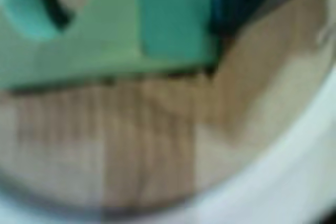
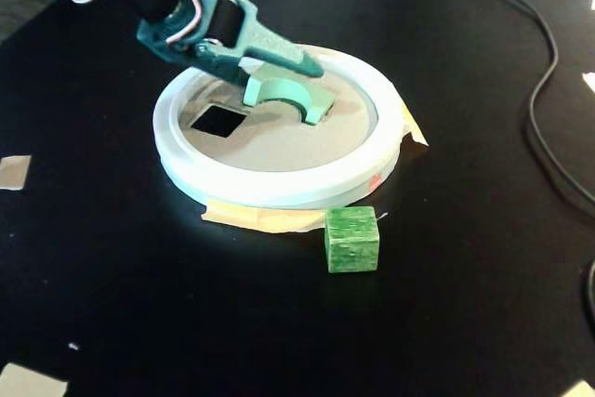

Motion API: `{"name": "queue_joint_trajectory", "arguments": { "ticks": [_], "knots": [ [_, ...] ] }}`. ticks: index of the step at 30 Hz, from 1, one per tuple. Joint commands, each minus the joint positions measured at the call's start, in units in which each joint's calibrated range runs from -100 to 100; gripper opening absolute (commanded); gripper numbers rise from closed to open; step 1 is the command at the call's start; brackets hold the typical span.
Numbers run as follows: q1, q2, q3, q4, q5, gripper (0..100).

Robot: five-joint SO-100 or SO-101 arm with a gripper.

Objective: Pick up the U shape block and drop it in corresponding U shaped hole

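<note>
In the fixed view the pale mint U shape block [image 2: 284,90] stands tilted over the tan cardboard disc [image 2: 279,141], notch facing the front. My teal gripper [image 2: 279,72] reaches in from the upper left and is part open at the block's top. Very close up and blurred, the wrist view shows the block [image 1: 105,45] with a teal finger [image 1: 176,14] across its face, above the cardboard [image 1: 131,140]. The U shaped hole is hidden under the block and gripper. The square cutout [image 2: 218,120] lies open just left of the block.
A white ring [image 2: 279,183] rims the disc and is taped to the black table. The darker green cube [image 2: 352,239] sits in front of the ring. A black cable [image 2: 548,90] runs along the right side. Tape scraps [image 2: 14,172] lie at the left.
</note>
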Motion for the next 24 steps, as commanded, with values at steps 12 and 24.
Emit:
{"name": "queue_joint_trajectory", "arguments": {
  "ticks": [12, 24],
  "knots": [
    [5.33, 3.27, -10.33, -0.61, -0.34, 91],
    [-4.28, 2.73, -11.51, 9.23, -5.62, 91]
  ]
}}
